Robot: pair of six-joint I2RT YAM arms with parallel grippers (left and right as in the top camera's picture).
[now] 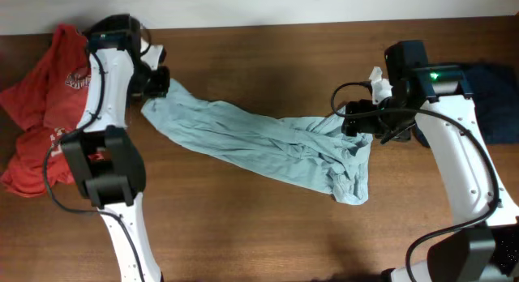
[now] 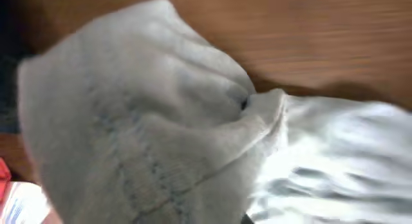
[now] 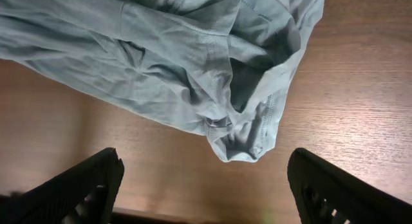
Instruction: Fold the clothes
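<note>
Left gripper seemingly clamps T-shirt corner; right gripper spread above hem.

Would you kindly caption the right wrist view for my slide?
Open right hand facing the crumpled pale grey-blue T-shirt on the wooden table.

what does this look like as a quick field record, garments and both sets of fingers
main garment: pale grey-blue cotton T-shirt, crumpled, stretched diagonally across the brown wooden table
left edge: heap of red cotton tees with white lettering
right edge: dark navy garment
left fingers: at the shirt's upper-left end, seemingly shut on it; cloth fills the wrist view
right fingers: open, empty, over bare table beside the shirt's edge
folded: nothing yet
</note>
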